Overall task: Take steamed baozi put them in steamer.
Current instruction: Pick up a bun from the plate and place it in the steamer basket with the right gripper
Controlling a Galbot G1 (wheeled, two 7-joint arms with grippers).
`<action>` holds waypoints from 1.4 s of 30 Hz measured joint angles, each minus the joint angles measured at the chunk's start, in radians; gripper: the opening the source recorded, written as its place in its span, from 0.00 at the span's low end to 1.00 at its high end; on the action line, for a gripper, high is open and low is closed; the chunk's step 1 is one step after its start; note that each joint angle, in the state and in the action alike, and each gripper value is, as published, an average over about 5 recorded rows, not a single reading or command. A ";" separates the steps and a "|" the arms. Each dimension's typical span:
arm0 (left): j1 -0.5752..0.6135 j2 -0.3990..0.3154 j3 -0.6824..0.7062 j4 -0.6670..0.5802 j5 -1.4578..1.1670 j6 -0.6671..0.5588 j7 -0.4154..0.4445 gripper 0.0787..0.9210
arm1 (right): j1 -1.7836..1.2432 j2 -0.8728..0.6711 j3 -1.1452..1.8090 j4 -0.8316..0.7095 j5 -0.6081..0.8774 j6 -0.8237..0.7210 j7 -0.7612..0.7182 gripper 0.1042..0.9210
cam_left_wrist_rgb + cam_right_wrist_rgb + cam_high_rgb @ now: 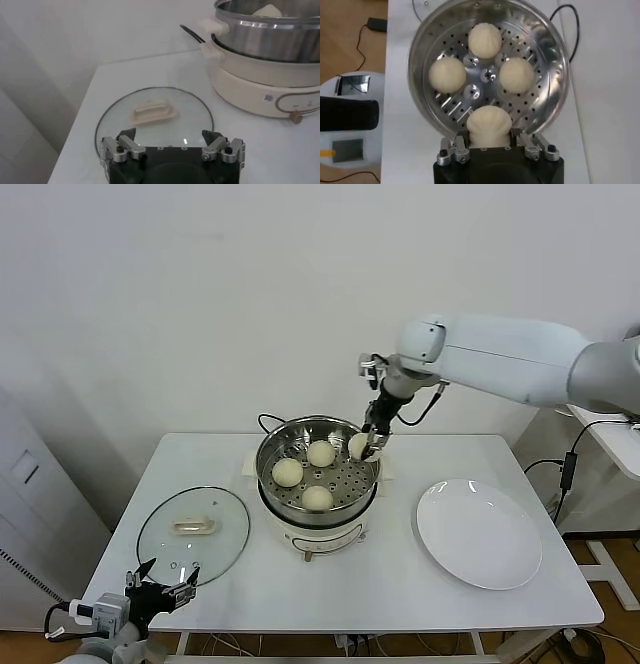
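- A steel steamer (318,474) on a white base is seen near the middle of a white table (400,574), with a black cord (272,420) running off behind it.
- Three buns are lying on the perforated tray inside the steamer: one (321,453) toward the back, one (288,472) on the robot's left side, one (318,498) toward the front.
- A fourth bun (358,446) is pinched between the jaws of the right gripper (372,442), which is reached down over the steamer's rim on the right-hand back side.
- In the right wrist view, this held bun (489,126) is seen clamped between the two fingers (454,150), just above the tray's edge; whether it touches the tray cannot be told.
- The other three buns (485,40) (447,74) (516,75) are spread around the tray's centre, apart from one another.
- A white plate (480,534) lies on the table to the right of the steamer, with nothing on it.
- A glass lid (193,529) with a cream handle (194,526) is laid flat on the table to the left of the steamer.
- The left gripper (165,592) is parked low at the table's front left corner, just before the lid, with its jaws spread wide and nothing between them.
- In the left wrist view, the lid (155,120) lies just beyond the open fingers (125,147), and the steamer (265,40) stands farther off.
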 measured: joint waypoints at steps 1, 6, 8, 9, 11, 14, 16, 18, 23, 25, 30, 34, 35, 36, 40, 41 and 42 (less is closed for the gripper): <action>0.000 0.000 0.000 0.000 0.000 0.000 0.000 0.88 | -0.004 0.009 0.000 -0.002 0.000 -0.005 0.007 0.46; 0.000 -0.001 -0.003 -0.001 -0.001 0.000 0.000 0.88 | -0.033 0.044 0.003 -0.008 -0.005 -0.028 0.040 0.46; 0.001 -0.001 -0.004 -0.001 -0.002 -0.001 0.000 0.88 | -0.047 0.052 0.007 -0.010 -0.010 -0.035 0.051 0.46; 0.002 -0.001 -0.005 -0.001 -0.002 -0.002 0.000 0.88 | -0.054 0.055 0.008 -0.012 -0.013 -0.038 0.056 0.46; 0.004 -0.001 -0.006 -0.001 -0.002 -0.002 0.000 0.88 | -0.069 0.059 0.011 -0.015 -0.020 -0.043 0.066 0.46; 0.004 -0.002 -0.007 -0.001 -0.003 -0.003 0.000 0.88 | -0.090 0.066 0.014 -0.018 -0.032 -0.049 0.078 0.46; 0.004 -0.002 -0.007 -0.001 -0.004 -0.003 0.000 0.88 | -0.104 0.071 0.018 -0.021 -0.040 -0.052 0.085 0.46; 0.004 -0.001 -0.008 0.000 -0.004 -0.003 0.000 0.88 | -0.118 0.076 0.023 -0.025 -0.047 -0.053 0.093 0.46; 0.000 0.001 -0.007 0.003 -0.005 -0.003 0.000 0.88 | -0.152 0.084 0.034 -0.037 -0.063 -0.057 0.111 0.46; -0.001 0.002 -0.007 0.005 -0.006 -0.004 0.000 0.88 | -0.163 0.086 0.038 -0.042 -0.070 -0.058 0.116 0.46; -0.005 0.004 -0.007 0.007 -0.008 -0.004 0.000 0.88 | -0.186 0.087 0.048 -0.052 -0.084 -0.060 0.129 0.50; -0.005 0.004 -0.007 0.007 -0.008 -0.005 0.000 0.88 | -0.197 0.087 0.059 -0.056 -0.087 -0.061 0.135 0.63; -0.005 0.004 -0.007 0.007 -0.008 -0.005 0.000 0.88 | -0.199 0.086 0.062 -0.057 -0.086 -0.061 0.135 0.66; -0.005 0.004 -0.007 0.007 -0.008 -0.005 0.000 0.88 | -0.200 0.085 0.066 -0.057 -0.086 -0.061 0.136 0.69; -0.001 0.002 -0.009 0.004 -0.008 -0.006 0.000 0.88 | -0.198 0.076 0.086 -0.055 -0.077 -0.064 0.134 0.83; 0.000 0.001 -0.009 0.003 -0.008 -0.006 0.000 0.88 | -0.195 0.072 0.094 -0.054 -0.073 -0.065 0.134 0.85; 0.001 0.001 -0.010 0.002 -0.008 -0.006 0.000 0.88 | -0.193 0.067 0.102 -0.053 -0.068 -0.066 0.134 0.86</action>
